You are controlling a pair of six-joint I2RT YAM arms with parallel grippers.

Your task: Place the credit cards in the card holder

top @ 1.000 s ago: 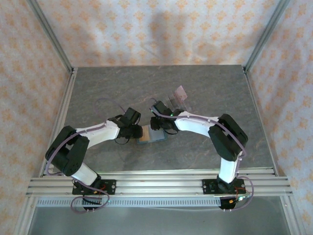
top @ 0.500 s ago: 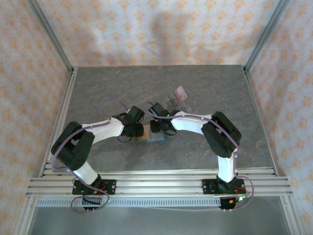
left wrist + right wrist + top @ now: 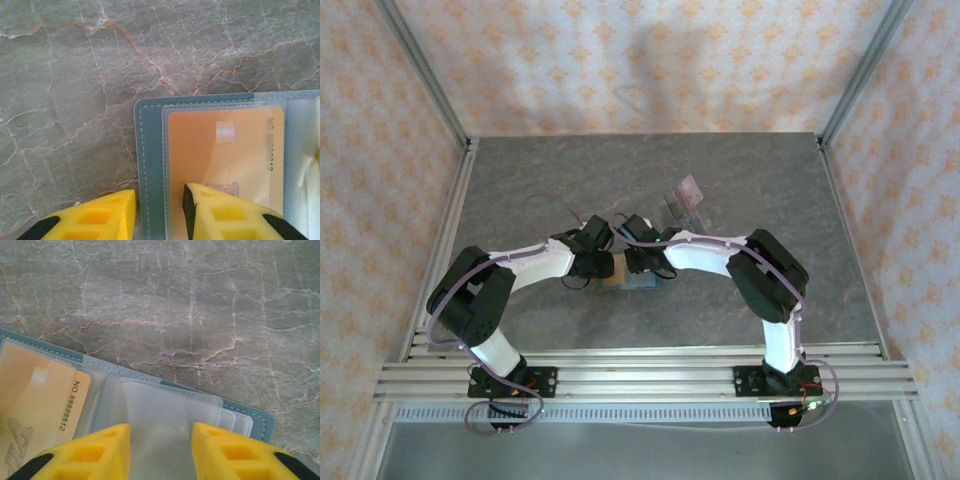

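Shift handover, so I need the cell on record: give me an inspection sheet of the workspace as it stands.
Surface: grey veined table.
Job's things: the teal card holder lies open; an orange card sits in its clear sleeve; a pink card stands in the clear rack.
Clutter: the clear rack, behind the holder.
Grippers: left gripper, fingers apart, straddling the holder's outer edge; right gripper, fingers apart over the other clear sleeves; whether either grips anything is unclear.
Cables: lilac cables run along the arms and loop at the bases.
Surroundings: patterned cloth walls, aluminium frame.
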